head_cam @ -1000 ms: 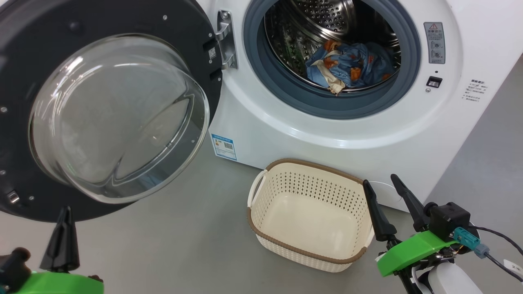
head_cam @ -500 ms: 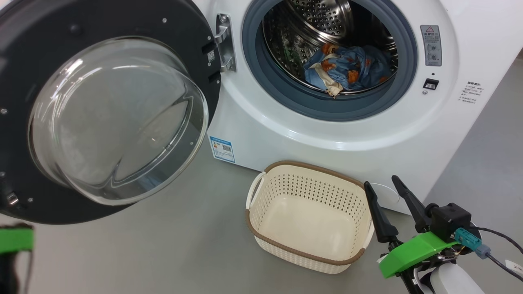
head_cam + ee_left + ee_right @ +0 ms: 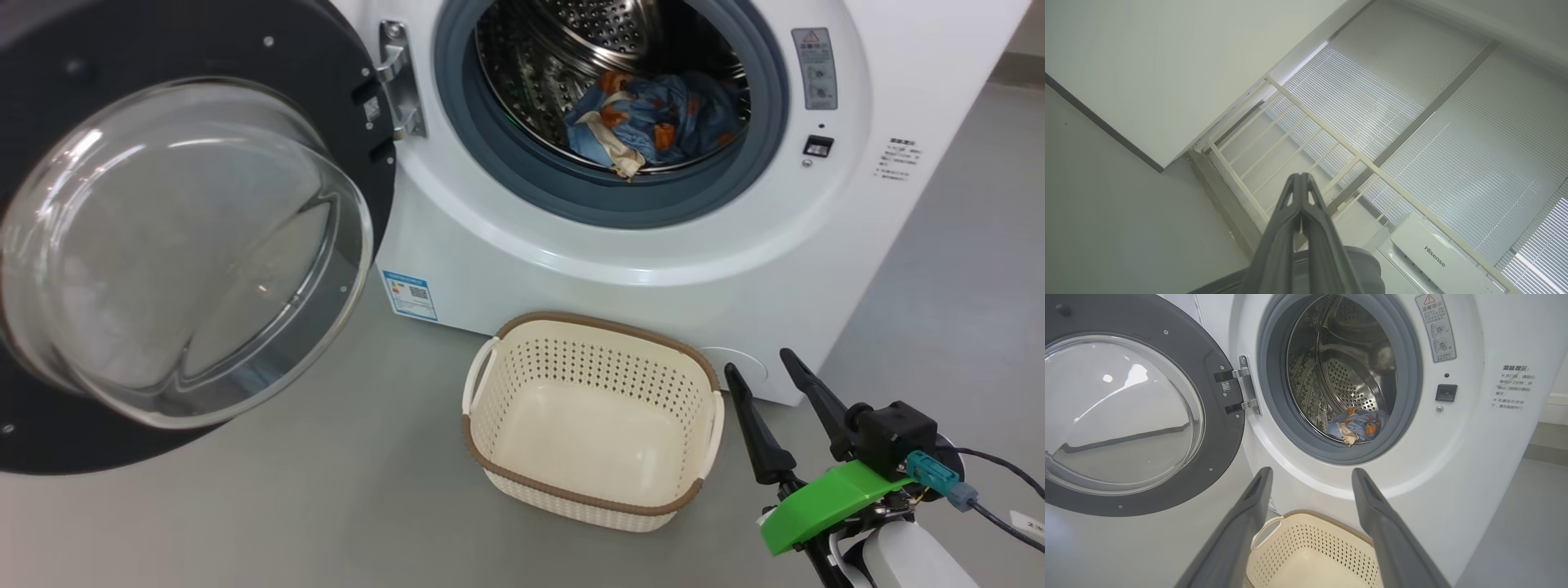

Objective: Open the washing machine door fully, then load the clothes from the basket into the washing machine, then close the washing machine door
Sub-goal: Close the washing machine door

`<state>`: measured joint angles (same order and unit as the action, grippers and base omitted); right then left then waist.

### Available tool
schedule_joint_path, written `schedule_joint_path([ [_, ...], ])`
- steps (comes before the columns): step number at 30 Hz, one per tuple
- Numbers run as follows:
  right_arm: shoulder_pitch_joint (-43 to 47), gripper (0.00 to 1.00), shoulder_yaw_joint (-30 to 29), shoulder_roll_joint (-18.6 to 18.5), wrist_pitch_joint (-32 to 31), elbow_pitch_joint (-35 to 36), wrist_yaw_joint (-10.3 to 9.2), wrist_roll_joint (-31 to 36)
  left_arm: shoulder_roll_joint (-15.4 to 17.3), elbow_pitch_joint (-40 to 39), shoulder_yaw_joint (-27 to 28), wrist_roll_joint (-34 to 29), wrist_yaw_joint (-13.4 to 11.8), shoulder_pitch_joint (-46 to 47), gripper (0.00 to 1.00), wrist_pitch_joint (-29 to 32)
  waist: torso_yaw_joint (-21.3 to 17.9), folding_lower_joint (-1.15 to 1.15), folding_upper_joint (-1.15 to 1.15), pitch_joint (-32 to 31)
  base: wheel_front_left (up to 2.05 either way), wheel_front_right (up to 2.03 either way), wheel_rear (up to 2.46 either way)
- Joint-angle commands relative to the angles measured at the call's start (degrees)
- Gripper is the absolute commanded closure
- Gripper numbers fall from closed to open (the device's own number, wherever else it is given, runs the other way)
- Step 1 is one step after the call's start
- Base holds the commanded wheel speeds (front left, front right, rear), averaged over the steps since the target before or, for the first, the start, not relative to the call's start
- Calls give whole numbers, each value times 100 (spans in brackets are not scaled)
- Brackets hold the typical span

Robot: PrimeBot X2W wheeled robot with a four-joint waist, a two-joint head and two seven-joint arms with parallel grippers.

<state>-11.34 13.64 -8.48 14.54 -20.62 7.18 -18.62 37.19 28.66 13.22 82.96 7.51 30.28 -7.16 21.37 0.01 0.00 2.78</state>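
Note:
The washing machine door [image 3: 175, 237] [image 3: 1122, 408] stands swung wide to the left of the white washing machine [image 3: 620, 245] [image 3: 1453, 449]. The light blue clothes [image 3: 649, 122] [image 3: 1357, 424] lie low inside the steel drum. On the floor in front sits the cream basket [image 3: 589, 420] [image 3: 1310, 555], with nothing in it. My right gripper [image 3: 759, 363] [image 3: 1310, 473] is open just right of the basket, nothing between its fingers. In the left wrist view my left gripper [image 3: 1300, 175] is shut on nothing and points away at a wall and window blinds.
A blue label sticker [image 3: 410, 294] is on the machine's lower front. Grey floor [image 3: 326, 490] spreads around the basket. A white railing [image 3: 1331, 134] and a white Hisense unit [image 3: 1433, 253] lie beyond the left fingers.
The head camera has shifted, so the machine and basket sit further left in view. The left gripper has left the head view's lower left. The right gripper stays open beside the basket.

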Motion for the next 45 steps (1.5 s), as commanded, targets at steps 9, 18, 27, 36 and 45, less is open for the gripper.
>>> schedule_joint_path([
  [9, -297, 0, 198, -146, 46, 83, 31, 147, 780, 1735, 681, 940, -2, 808, 100, 877, -335, -1, 0, 275, 0, 0, 0],
  [18, -323, 0, 159, -203, 41, 107, 31, 359, 1128, 2919, 881, 1154, -2, 936, 100, 1506, -587, -1, 0, 534, 0, 0, 0],
  [27, -377, 0, 60, -108, -109, 309, 31, 637, 1111, 3293, 1187, 1397, -2, 1052, 100, 1883, -663, -1, 0, 872, 0, 0, 0],
  [36, -397, 0, -8, 30, -213, 420, 31, 861, 1148, 3638, 1238, 1360, -2, 1185, 100, 2168, -705, -1, 0, 1060, 0, 0, 0],
  [45, -387, 0, -90, 128, -222, 443, 31, 1005, 1169, 3817, 1069, 1255, -2, 1219, 100, 2847, -688, -1, 0, 1164, 0, 0, 0],
])
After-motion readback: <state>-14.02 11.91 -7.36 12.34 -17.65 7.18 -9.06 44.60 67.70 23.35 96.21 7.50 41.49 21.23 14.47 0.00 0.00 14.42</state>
